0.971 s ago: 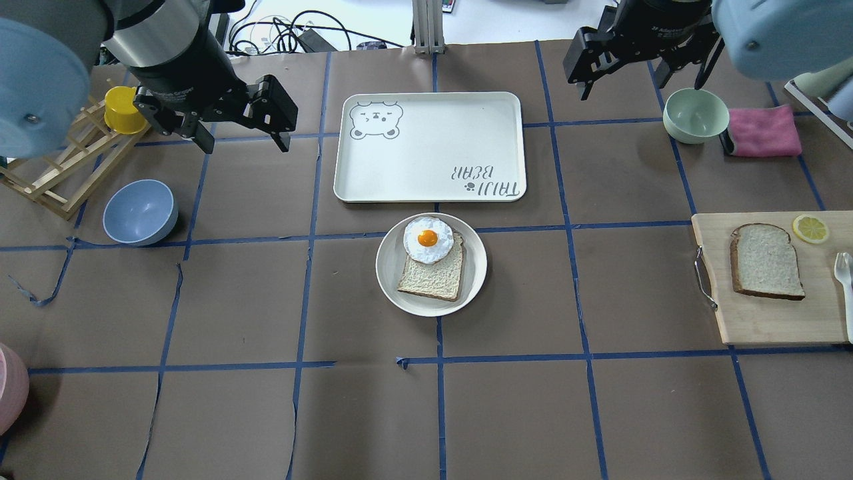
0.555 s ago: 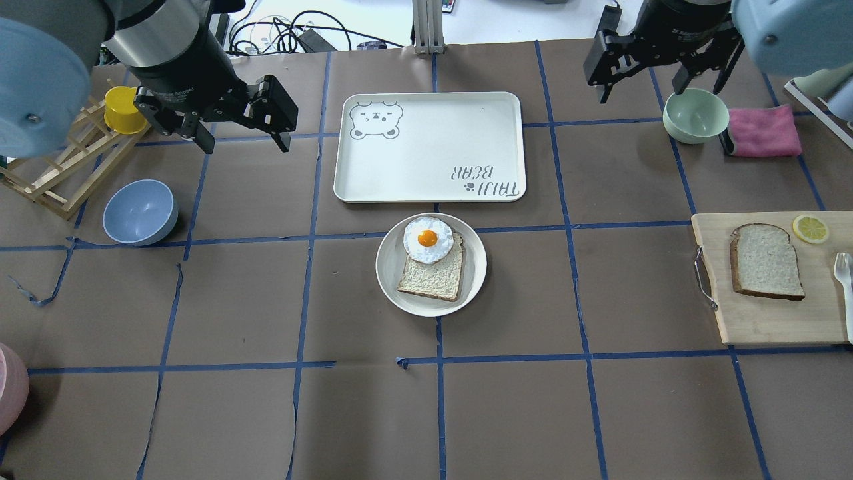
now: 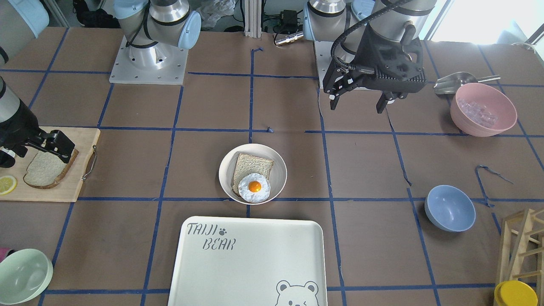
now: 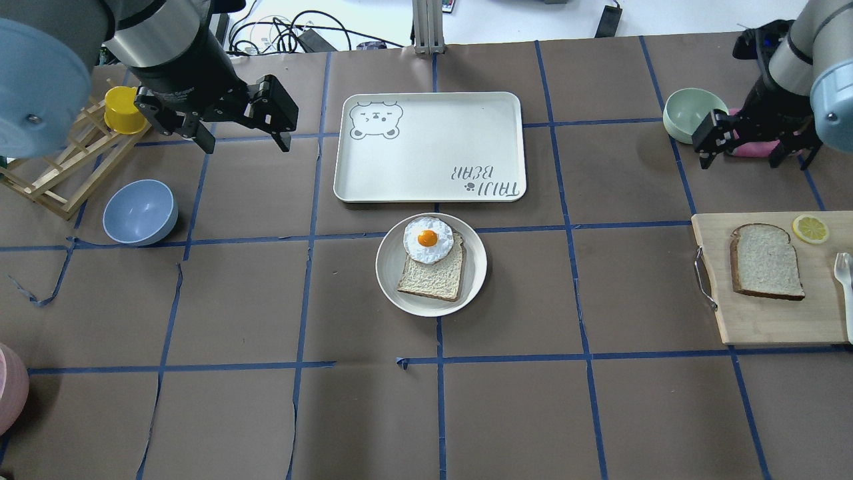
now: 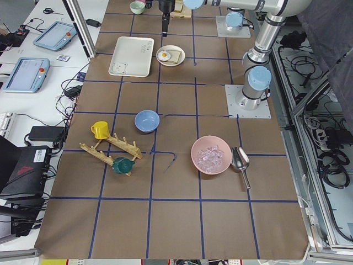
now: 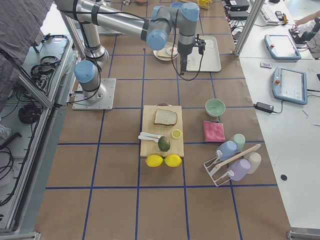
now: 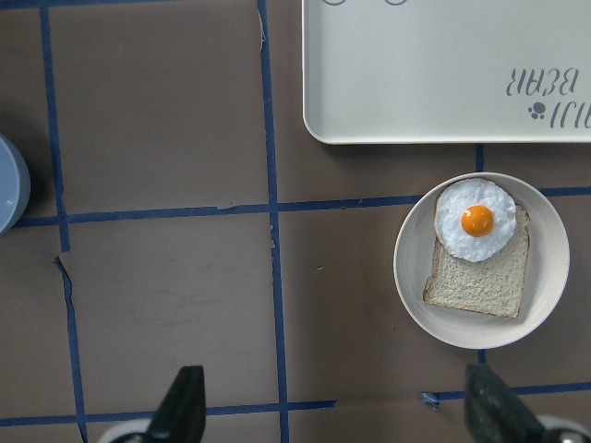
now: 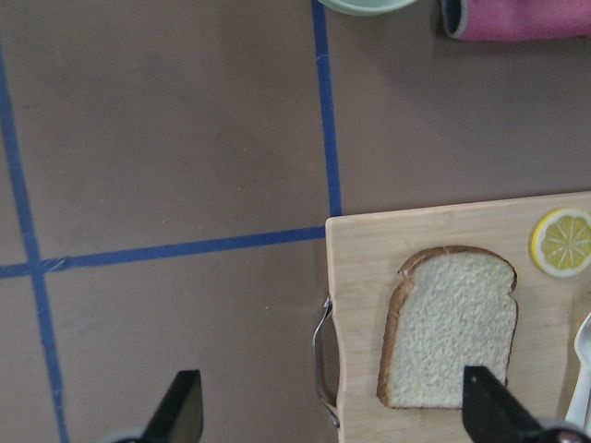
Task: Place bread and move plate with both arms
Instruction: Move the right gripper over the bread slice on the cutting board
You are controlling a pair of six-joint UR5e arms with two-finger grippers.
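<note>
While the left pincer (image 4: 245, 141) hangs open, empty, the right pincer (image 4: 756, 157), likewise, has neared the bread (image 4: 766, 261).

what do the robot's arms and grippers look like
The left arm and right arm are silver-grey metal tubes with round light blue joint caps. The left gripper and right gripper are black, angular and two-fingered. A black ribbed cable loops to the left gripper's mount.
</note>
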